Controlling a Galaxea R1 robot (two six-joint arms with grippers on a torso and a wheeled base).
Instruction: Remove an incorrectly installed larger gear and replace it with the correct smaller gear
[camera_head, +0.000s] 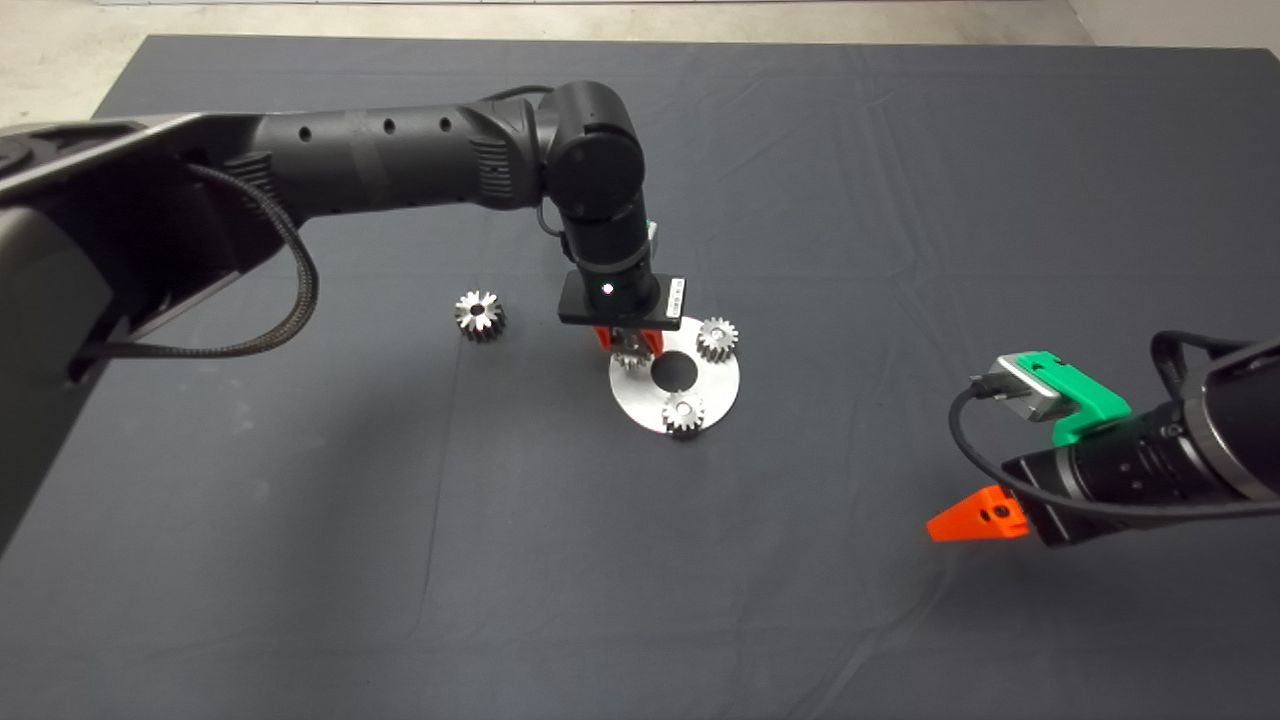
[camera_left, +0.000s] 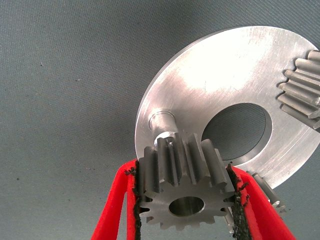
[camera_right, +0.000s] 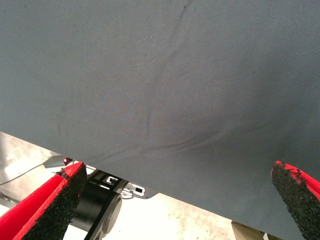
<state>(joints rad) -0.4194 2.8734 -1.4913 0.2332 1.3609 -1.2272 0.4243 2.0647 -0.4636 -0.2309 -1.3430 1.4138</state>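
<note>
Shiny silver everywhere: we count four gears and one round metal plate (camera_head: 722, 395) with a big hole in the middle. Two matching gears sit on the plate, one (camera_head: 717, 338) just past the left gripper (camera_head: 628, 347) on the plate's far rim, the other (camera_head: 684, 411) on the near rim. The larger gear (camera_head: 479, 314) lies by itself on the dark mat (camera_head: 300, 560), well off to the claw's outer side, away from the plate. The fourth one, the smaller gear (camera_left: 186, 187), is clamped between the left gripper's red fingers (camera_left: 116, 200), right over the plate's edge.

From the head view we barely see that gear, since the wrist block covers most of it. The left wrist view fills that in: black pads pressed on the teeth at both sides, and a short metal peg (camera_left: 162, 121) sticking up from the plate just beyond the gear.

The right gripper (camera_right: 175, 200) hangs over the mat near its edge, far from all the gears, fingers spread wide with nothing between them. Its wrist view shows mat and some floor.
</note>
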